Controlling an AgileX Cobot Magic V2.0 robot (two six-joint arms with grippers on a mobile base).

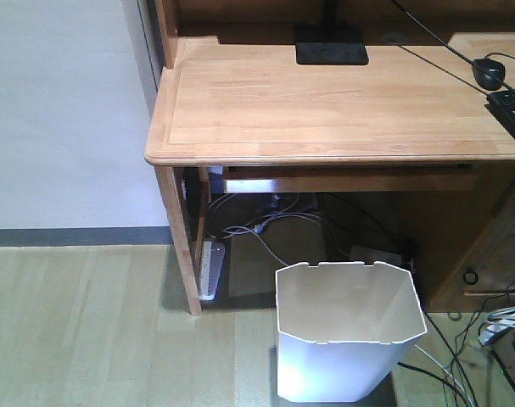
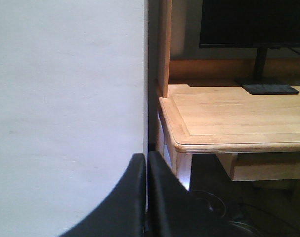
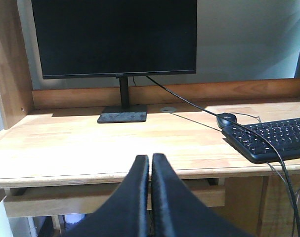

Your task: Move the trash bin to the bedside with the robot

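Nearest the front-facing camera stands the trash bin (image 1: 346, 335), a tall white plastic bin with an angular notched rim, upright on the pale wooden floor (image 1: 79, 322). It sits just in front of the desk's knee space, toward the right side, probably parked there to be within a seated person's reach. Nothing touches it, and no bed is visible in any view, so the carry to the bedside appears not yet begun.

Both grippers are held high, at about desktop level, well clear of the bin. The left gripper (image 2: 146, 163) has its two black fingers pressed together with only a hairline seam between them, holding nothing; it faces the white wall (image 2: 65, 98) beside the desk's left corner. The right gripper (image 3: 150, 165) is likewise closed tight and empty, pointing across the desktop. That tucked posture likely suits driving the base rather than grasping.

Behind the bin, under the light wooden desk (image 1: 325, 110), lie a white power strip (image 1: 209, 270) against the left leg and a tangle of cables (image 1: 274, 222), kept out of the walkway. Loose black cables on the floor at the bin's right could snag as it is lifted.

Farther back, on the desktop, rest a black keyboard (image 3: 273, 139) and a mouse (image 3: 226, 119), and farthest a dark monitor (image 3: 115, 37) on its flat stand.
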